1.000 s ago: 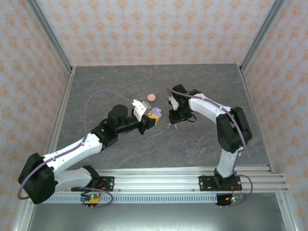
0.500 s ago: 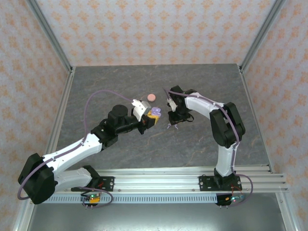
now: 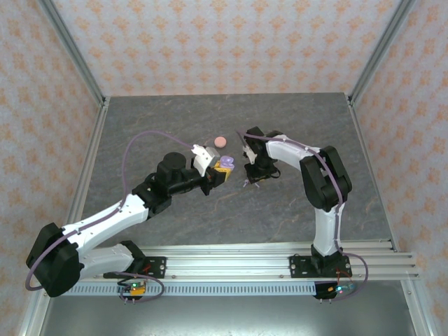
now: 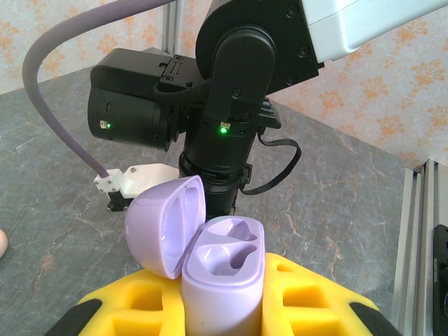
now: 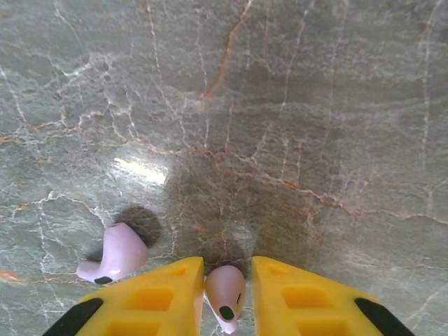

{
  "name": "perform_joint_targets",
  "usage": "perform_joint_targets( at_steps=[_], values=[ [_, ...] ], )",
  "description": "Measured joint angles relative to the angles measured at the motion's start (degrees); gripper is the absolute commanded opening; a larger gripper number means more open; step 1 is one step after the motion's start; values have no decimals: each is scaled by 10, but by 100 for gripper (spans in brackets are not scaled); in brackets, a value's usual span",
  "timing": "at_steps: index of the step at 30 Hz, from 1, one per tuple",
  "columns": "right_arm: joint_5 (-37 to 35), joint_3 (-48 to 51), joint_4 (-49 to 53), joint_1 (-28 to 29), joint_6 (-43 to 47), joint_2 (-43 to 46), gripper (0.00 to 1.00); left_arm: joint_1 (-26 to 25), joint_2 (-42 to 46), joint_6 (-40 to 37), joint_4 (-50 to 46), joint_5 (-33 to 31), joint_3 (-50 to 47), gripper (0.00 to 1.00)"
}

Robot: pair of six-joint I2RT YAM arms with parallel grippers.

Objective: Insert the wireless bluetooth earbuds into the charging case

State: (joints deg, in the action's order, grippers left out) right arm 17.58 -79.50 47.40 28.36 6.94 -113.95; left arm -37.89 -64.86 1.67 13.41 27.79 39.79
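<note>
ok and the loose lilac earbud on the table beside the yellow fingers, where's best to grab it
Grip the loose lilac earbud across its rounded head, coming straight down from above. It lies on its side on the table, thin lilac-tipped stem pointing lower left; the head likely gives the jaws more to hold.

Loose lilac earbud (image 5: pixel 112 259) just left of right hand (image 5: pixel 225 280); open tabletop (image 5: pixel 280 105) ahead.

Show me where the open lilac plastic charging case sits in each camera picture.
Top external: open lilac plastic charging case mid-table, at the left gripper's tip.
Left wrist: the case bottom centre, hinged open, between yellow fingers.
Right wrist: grey marbled tabletop, the landmark all views share.
</note>
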Motion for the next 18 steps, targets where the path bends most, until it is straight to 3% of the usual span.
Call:
perform_joint_targets(
  at_steps=[12,18],
  values=[
    [-4,4,-6,-3,-41,3,16,0,0,0,-2,0,0,9],
    [59,53,-56,-42,-89,37,16,0,-2,15,5,-15,-1,9]
  ],
)
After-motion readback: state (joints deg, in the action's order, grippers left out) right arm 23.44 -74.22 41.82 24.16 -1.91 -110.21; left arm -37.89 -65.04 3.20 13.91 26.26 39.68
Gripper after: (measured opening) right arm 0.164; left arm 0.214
